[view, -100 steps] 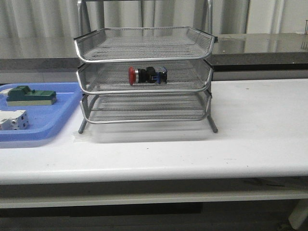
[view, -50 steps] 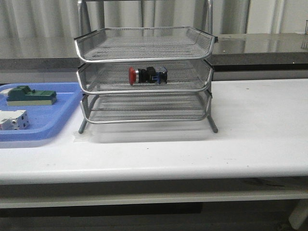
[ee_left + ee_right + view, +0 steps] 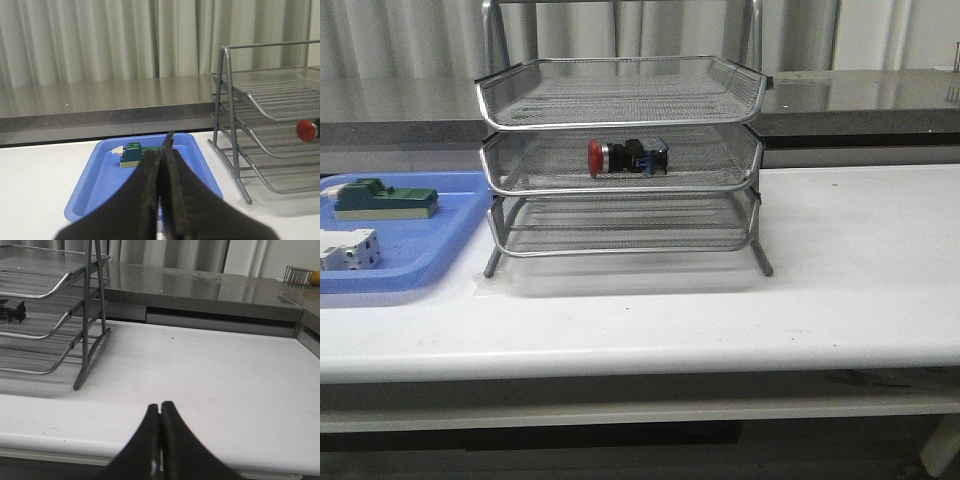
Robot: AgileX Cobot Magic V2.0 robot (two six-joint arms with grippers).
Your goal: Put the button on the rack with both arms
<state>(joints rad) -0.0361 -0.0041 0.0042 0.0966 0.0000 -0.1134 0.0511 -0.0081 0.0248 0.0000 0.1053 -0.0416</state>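
Observation:
The button [image 3: 626, 157] lies on its side in the middle tier of the silver wire rack [image 3: 620, 98], red head to the left. The left wrist view catches its red head [image 3: 307, 130] inside the rack [image 3: 280, 100]; the right wrist view shows its black end [image 3: 12, 310] in the rack [image 3: 55, 280]. Neither arm appears in the front view. My left gripper [image 3: 164, 150] is shut and empty, held back from the blue tray. Shut and empty too, my right gripper [image 3: 160, 412] hangs over the table's near edge, right of the rack.
A blue plastic tray [image 3: 430, 255] sits left of the rack with a green block [image 3: 382, 198] and a white block [image 3: 347, 248] in it. A grey counter [image 3: 860, 95] runs behind the white table [image 3: 840, 260].

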